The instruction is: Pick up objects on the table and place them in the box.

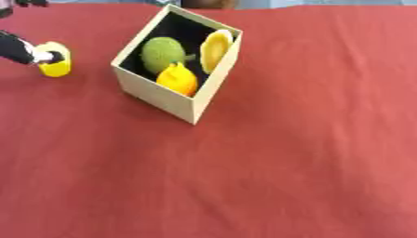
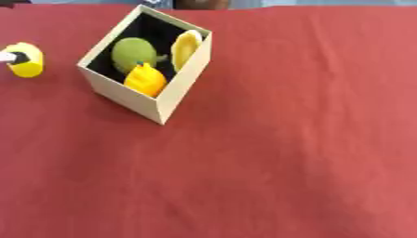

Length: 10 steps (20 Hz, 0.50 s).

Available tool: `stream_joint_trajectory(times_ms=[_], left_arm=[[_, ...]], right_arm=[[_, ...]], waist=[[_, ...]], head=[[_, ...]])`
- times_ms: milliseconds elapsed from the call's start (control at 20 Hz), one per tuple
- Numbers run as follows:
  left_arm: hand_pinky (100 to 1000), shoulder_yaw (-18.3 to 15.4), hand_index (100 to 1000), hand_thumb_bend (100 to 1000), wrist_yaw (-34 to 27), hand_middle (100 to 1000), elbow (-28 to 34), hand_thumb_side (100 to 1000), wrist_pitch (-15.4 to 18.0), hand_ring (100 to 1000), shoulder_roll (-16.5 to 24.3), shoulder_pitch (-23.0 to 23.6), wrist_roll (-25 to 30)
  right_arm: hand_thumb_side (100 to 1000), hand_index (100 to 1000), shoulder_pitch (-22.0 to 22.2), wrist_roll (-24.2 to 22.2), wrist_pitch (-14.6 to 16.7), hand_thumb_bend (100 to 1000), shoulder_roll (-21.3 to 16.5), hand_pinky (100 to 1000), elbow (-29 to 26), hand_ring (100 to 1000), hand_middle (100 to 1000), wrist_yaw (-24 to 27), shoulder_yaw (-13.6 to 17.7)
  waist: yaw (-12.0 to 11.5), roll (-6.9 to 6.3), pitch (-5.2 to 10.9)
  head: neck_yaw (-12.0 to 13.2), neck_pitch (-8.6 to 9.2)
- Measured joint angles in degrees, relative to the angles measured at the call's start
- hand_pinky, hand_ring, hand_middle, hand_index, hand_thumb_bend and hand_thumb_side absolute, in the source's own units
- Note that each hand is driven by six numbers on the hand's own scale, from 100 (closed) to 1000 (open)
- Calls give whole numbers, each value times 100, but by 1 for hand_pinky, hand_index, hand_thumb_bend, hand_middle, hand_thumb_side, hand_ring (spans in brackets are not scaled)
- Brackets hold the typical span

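Three pieces already sit in my open beige cardboard box point(image 1: 163, 100): a round green fruit point(image 1: 163, 53), an orange pepper-like one point(image 1: 178, 79) and a pale yellow slice point(image 1: 215, 49). One small yellow object point(image 1: 55, 66) remains at far left on the red-clothed counter point(image 1: 309, 153), my left hand point(image 1: 18, 49) against it; I cannot tell whether it's clamped. My right hand isn't visible.

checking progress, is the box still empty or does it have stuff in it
Not empty. The box holds a green round fruit, an orange one and a pale yellow piece against its wall.
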<state>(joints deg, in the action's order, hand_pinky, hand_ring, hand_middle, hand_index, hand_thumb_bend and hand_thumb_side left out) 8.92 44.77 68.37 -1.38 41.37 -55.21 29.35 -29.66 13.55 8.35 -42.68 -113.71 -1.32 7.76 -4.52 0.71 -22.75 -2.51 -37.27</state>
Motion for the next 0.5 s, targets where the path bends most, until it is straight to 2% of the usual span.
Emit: stream_joint_trajectory(times_ms=[300, 500], left_arm=[[903, -56, 912, 594, 42, 855, -461, 418, -56, 888, -15, 18, -61], [910, -118, 919, 609, 172, 865, -824, 402, -111, 897, -123, -13, -292]], right_arm=[[653, 770, 41, 27, -27, 100, 6, 847, 0, 833, 738, 0, 1], [660, 770, 48, 43, -43, 100, 10, 847, 0, 834, 737, 0, 2]], waist=[[27, 19, -19], [52, 38, -24]], head=[[100, 15], [150, 59]])
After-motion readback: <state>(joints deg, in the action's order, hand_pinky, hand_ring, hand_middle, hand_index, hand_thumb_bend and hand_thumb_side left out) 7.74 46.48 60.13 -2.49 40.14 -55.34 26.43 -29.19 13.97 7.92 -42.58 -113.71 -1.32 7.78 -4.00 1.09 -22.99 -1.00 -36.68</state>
